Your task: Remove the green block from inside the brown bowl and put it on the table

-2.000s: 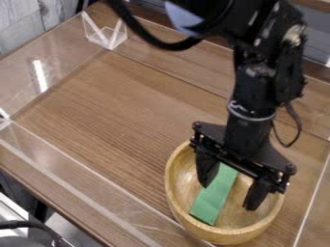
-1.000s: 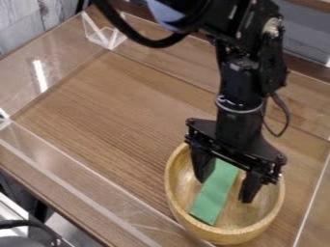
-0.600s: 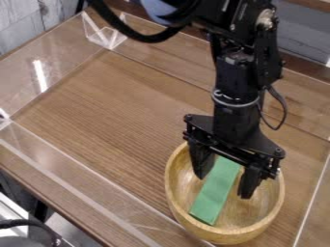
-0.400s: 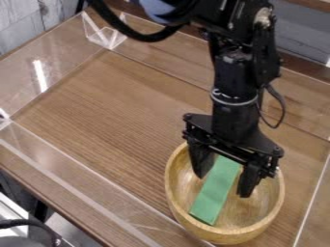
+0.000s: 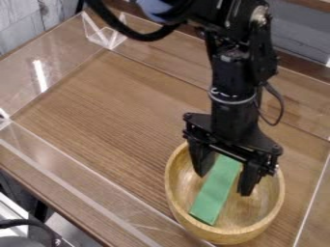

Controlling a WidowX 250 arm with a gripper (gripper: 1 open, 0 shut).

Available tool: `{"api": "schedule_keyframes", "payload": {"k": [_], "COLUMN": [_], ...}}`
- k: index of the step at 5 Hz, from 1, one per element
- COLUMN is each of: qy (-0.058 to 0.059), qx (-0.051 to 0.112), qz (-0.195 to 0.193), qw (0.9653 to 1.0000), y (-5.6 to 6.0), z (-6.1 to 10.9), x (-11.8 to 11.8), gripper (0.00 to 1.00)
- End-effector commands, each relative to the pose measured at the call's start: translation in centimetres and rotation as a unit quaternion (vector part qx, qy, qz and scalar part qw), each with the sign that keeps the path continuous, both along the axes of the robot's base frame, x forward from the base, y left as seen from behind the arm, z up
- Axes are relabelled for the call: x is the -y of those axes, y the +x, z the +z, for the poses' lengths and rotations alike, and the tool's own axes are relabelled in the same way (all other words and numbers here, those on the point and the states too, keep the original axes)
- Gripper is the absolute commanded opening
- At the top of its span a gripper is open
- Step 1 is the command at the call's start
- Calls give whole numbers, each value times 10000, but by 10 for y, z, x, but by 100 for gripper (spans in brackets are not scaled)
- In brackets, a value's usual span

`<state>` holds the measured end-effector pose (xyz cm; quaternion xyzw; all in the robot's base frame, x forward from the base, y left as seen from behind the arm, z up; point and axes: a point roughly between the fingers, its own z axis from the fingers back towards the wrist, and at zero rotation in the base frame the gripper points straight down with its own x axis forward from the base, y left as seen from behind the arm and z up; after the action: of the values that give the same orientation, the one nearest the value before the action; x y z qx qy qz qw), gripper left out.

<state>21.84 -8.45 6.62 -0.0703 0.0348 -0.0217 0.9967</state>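
The removal step is apparently being prepared: the green block (image 5: 213, 197) is being held by nothing but the brown bowl (image 5: 180, 211), in which it is lying lengthwise, its far end being partly overlapped in the view by the gripper. The fingers (image 5: 233, 157) are being kept wide apart over the bowl, one on either side of the block's far end, and nothing is being gripped. Whether the block is being touched cannot be told.

By the look of it, a further lowering is being called for, with the block being centred between the fingertips, before any closing is being tried. After that, a straight lift past the thick rim is being needed, and the worktop (image 5: 110, 106) to the side of the bowl is being offered as a place for release. The rim is possibly being risked by a fingertip during the descent.

As for the count, one block, one bowl, one worktop and one pair of fingers are being seen.
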Motion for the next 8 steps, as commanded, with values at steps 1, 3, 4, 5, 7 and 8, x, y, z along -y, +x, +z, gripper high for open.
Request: {"api": "schedule_keyframes", "payload": {"k": [1,3,4,5,7,8], "qy": [-108,-156,-175,-193,-226,-234], "qx": [254,264,262,257,257,264], "qz": [45,25,14,1,-3,-13], "qw": [9996,9995,9995,9995,9994,9994], "y": [6,6,6,7,8,10], "z": [10,7,6,4,-8,-14], "x": [0,0,0,0,0,0], "gripper": [100,100,100,100,100,100]}}
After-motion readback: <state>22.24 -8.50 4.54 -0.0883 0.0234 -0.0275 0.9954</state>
